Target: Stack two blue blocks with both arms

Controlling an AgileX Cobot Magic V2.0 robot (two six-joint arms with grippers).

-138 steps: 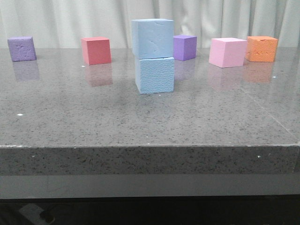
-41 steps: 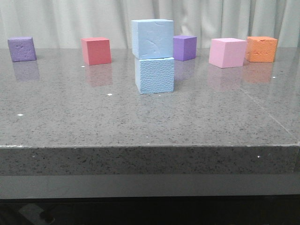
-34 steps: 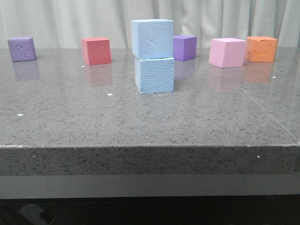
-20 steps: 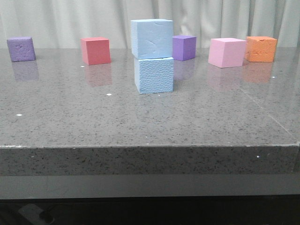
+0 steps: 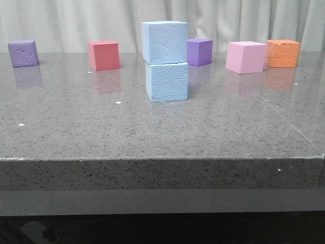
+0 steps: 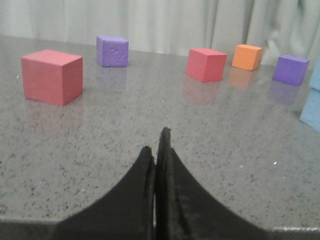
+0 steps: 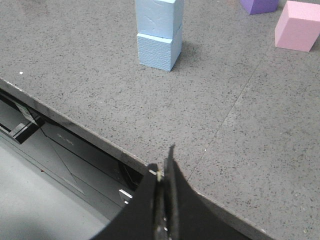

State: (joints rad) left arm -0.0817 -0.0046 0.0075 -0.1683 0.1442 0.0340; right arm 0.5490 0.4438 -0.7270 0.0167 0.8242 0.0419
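Two pale blue blocks stand stacked near the middle of the grey table. The upper blue block point(image 5: 164, 41) sits on the lower blue block point(image 5: 167, 82), turned a little and overhanging to the left. The stack also shows in the right wrist view, upper block point(image 7: 157, 17) on lower block point(image 7: 157, 50), and an edge of it shows in the left wrist view point(image 6: 313, 102). No arm shows in the front view. My left gripper point(image 6: 157, 142) is shut and empty, low over the table. My right gripper point(image 7: 163, 162) is shut and empty at the table's front edge.
Along the back of the table stand a purple cube point(image 5: 23, 53), a red cube point(image 5: 103, 55), a darker purple cube point(image 5: 199, 51), a pink cube point(image 5: 246, 57) and an orange cube point(image 5: 283, 53). A second red cube point(image 6: 51, 76) shows in the left wrist view. The table's front edge point(image 5: 162, 160) drops off.
The stack and the other cubes have not moved. The front view has shifted by only a pixel or two.
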